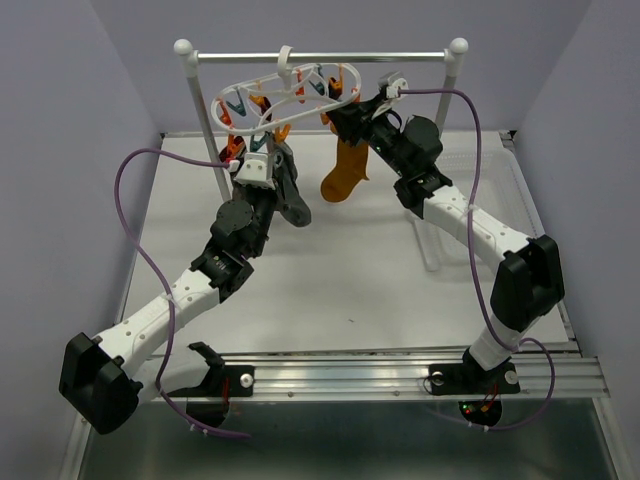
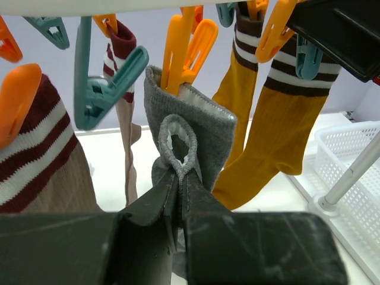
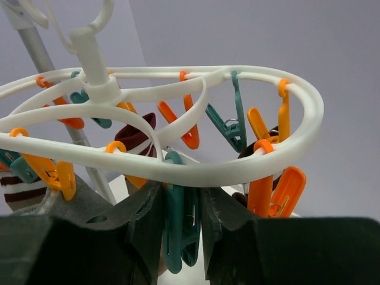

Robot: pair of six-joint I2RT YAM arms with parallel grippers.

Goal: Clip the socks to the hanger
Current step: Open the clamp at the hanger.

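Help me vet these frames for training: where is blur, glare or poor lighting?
Left wrist: grey knitted sock sharp, left gripper's black fingers soft. Right wrist: white plastic oval hanger crisp, right gripper's dark fingers underlit, blurred. Top external: evenly lit, sharp.

hanger (image 1: 285, 95) hooked on rail (image 1: 320, 56), socks (image 1: 347, 172) hanging beneath it, basket (image 2: 356, 142) on table (image 1: 330, 290) to their right

Pale lilac walls (image 1: 60, 100) enclose a white tabletop (image 1: 330, 290); a silver rail (image 1: 420, 56) spans 2 white posts (image 1: 458, 47); lighting seems even.
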